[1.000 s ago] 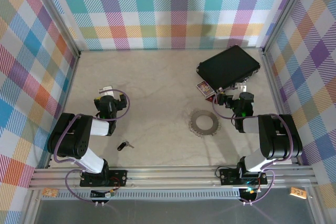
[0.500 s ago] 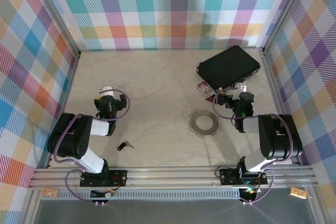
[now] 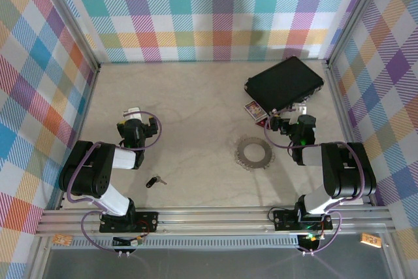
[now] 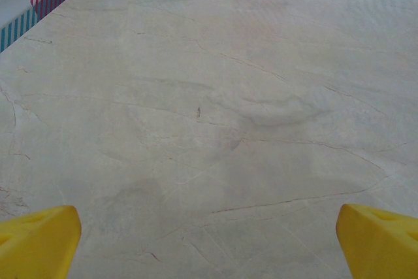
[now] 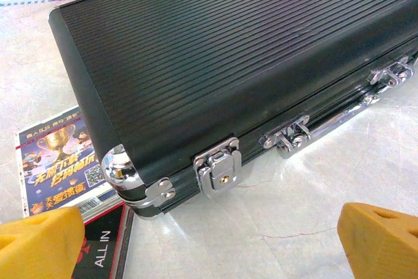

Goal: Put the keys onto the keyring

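Nothing is shifting between the earlier frames and this one: both arms, the key and the chain are sitting where they were.

The left gripper (image 3: 134, 115) is hovering over bare table (image 4: 209, 96) with its yellow fingers (image 4: 39, 243) standing wide apart and gripping nothing. The key (image 3: 155, 181) is lying behind it and slightly to its right, nearer the arm bases and well apart from the fingers.

The keyring (image 3: 253, 152) is lying as a flat round coil to the left of the right gripper (image 3: 287, 122) and a little behind it, near but not touching. That gripper is also holding its fingers (image 5: 382, 240) spread wide and empty, facing the black case (image 5: 248, 63) just ahead, with a card pack (image 5: 59, 161) tucked against the case's corner ahead on its left.
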Controlling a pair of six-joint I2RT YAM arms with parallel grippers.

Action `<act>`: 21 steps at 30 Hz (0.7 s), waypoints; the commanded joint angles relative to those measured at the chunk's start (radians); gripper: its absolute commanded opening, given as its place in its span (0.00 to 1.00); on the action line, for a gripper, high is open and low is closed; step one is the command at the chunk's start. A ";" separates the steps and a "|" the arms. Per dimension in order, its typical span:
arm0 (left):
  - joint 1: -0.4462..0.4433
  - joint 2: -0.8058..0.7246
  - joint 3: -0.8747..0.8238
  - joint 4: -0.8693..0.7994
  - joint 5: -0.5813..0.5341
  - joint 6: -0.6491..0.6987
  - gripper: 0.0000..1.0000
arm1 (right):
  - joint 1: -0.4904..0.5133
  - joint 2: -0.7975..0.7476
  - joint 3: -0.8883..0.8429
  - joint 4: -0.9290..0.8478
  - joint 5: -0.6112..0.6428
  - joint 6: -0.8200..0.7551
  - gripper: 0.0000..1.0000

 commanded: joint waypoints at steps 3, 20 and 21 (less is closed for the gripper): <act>0.001 0.002 -0.004 0.044 0.011 0.009 1.00 | -0.005 0.001 0.012 0.011 -0.016 -0.014 0.99; 0.002 -0.109 -0.026 -0.010 0.012 0.011 1.00 | -0.005 -0.096 0.033 -0.103 -0.024 -0.021 0.99; 0.002 -0.133 -0.023 -0.039 0.013 0.010 1.00 | -0.005 -0.114 0.032 -0.115 -0.020 -0.019 0.99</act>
